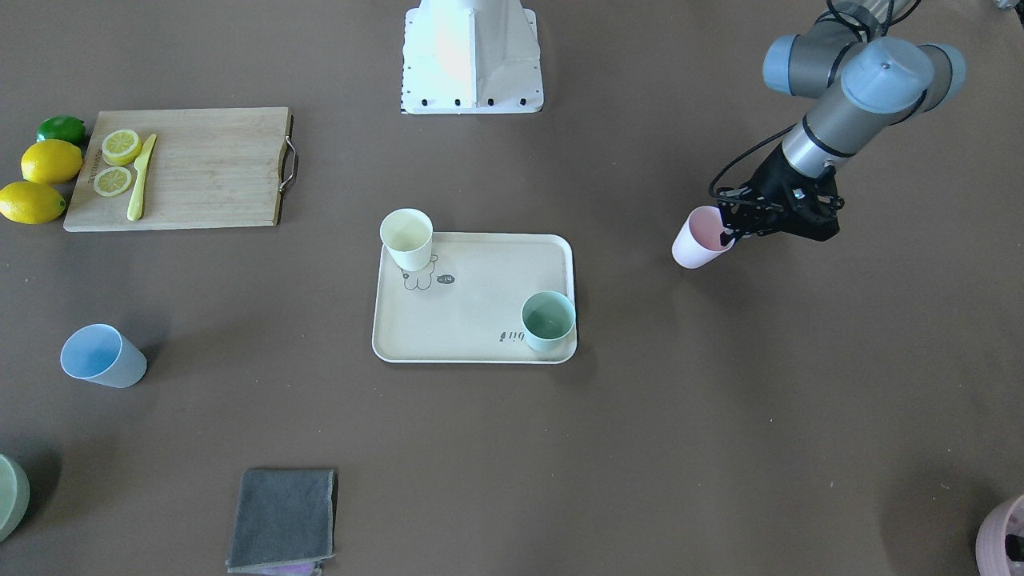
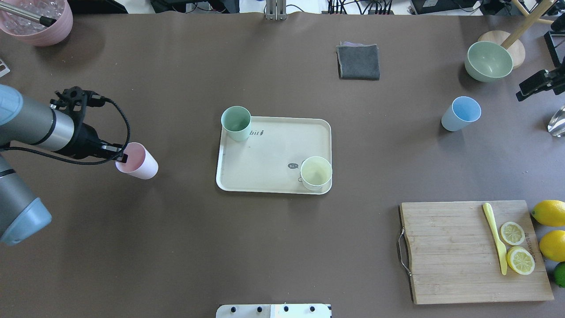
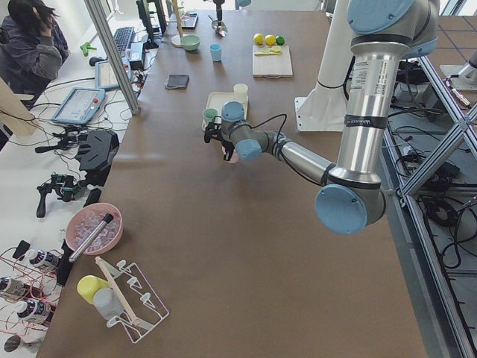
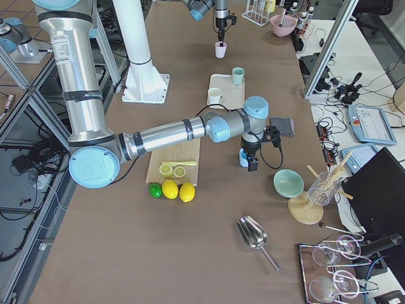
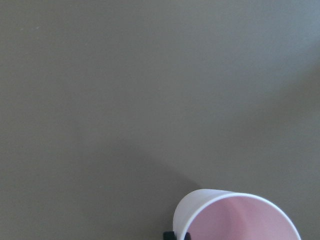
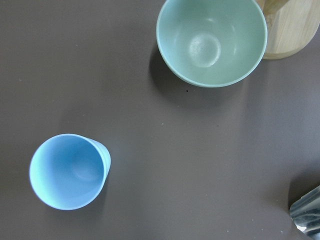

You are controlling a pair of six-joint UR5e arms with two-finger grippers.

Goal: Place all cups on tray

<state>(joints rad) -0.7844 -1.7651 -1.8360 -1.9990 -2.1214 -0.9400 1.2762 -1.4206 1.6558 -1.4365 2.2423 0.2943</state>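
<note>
**Left claw grips the pink cup; two cups stand on the tray**

Front-facing view: A brown surface (image 1: 720, 448) carries the cream tray (image 1: 480, 340) at its middle. A pale yellow cup (image 1: 406, 238) stands in the tray's far left corner and a green cup (image 1: 549, 320) in its near right corner. The blue cup (image 1: 102, 356) stands well left of the tray, on the bare surface. Right of the tray and apart from it, the left claw (image 1: 730, 234) is clamped on the rim of the pink cup (image 1: 694, 240), one finger inside and one outside. Whether that cup rests on the surface, I cannot tell. The left arm (image 1: 848, 104) slants down to it from the far right. A cutting board (image 1: 200, 172) lies far left, and a grey cloth (image 1: 282, 518) lies near.

Overhead view: The pink cup is left of the tray and the blue cup far to its right, with a green bowl (image 2: 488, 61) beyond the blue cup.

Left side view: A bench (image 3: 82, 104) with a seated person (image 3: 30, 48) runs along the surface's left. The left arm reaches out nearly level, wrist turned down.

Right side view: The right arm (image 4: 164, 133) stretches low across the surface. The right claw (image 4: 252, 164) hangs just over the blue cup; how far open it is, I cannot tell.

Left wrist view: The pink cup's rim fills the lower right corner, with a dark fingertip (image 5: 170, 235) just outside it.

Right wrist view: The blue cup is lower left and the green bowl upper right, apart.
</note>
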